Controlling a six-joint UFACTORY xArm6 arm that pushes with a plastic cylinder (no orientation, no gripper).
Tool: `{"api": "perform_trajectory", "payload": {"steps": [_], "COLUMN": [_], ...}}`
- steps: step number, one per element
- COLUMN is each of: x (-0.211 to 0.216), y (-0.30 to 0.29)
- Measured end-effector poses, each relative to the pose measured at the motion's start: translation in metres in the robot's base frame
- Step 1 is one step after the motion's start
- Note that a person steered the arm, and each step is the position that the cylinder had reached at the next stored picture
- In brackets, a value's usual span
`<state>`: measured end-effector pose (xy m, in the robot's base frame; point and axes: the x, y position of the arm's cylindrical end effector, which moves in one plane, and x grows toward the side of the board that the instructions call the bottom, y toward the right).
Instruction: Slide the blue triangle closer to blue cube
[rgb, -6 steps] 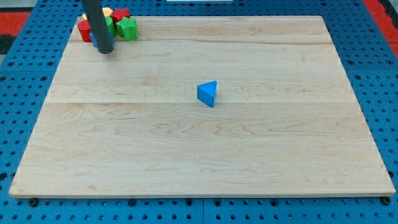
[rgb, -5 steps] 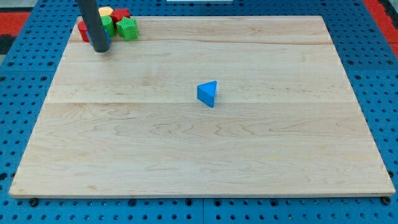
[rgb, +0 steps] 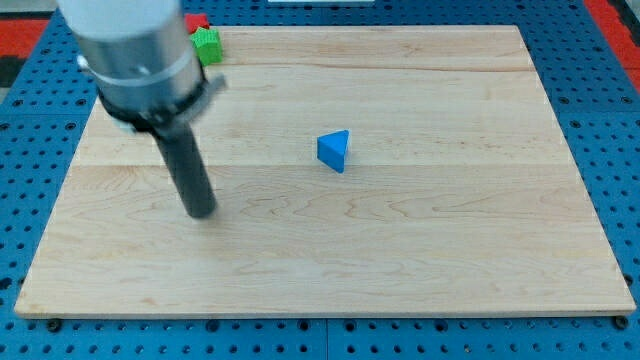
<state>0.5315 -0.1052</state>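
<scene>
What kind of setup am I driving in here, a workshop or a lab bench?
Probably a lab test bench: a pale wooden board lies on a blue perforated mounting plate, with small toy blocks such as the blue triangle and my tip for pushing.

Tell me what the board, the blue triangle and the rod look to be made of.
Board: pale wood, visible grain and plank seams, smooth matte finish. Blue triangle: evenly coloured, no grain showing, so painted wood or plastic; cannot tell which. Rod ending in my tip, to the view's left of the triangle: dark, dull, likely plastic or coated metal.
</scene>
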Motion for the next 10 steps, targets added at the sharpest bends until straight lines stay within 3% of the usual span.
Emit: {"api": "perform_trajectory", "payload": {"steps": [1, 3, 4, 8, 10], "x": [0.024, -0.037, -0.072, -0.069, -0.097], "y": [0.052, 0.109, 0.121, 0.139, 0.139]}}
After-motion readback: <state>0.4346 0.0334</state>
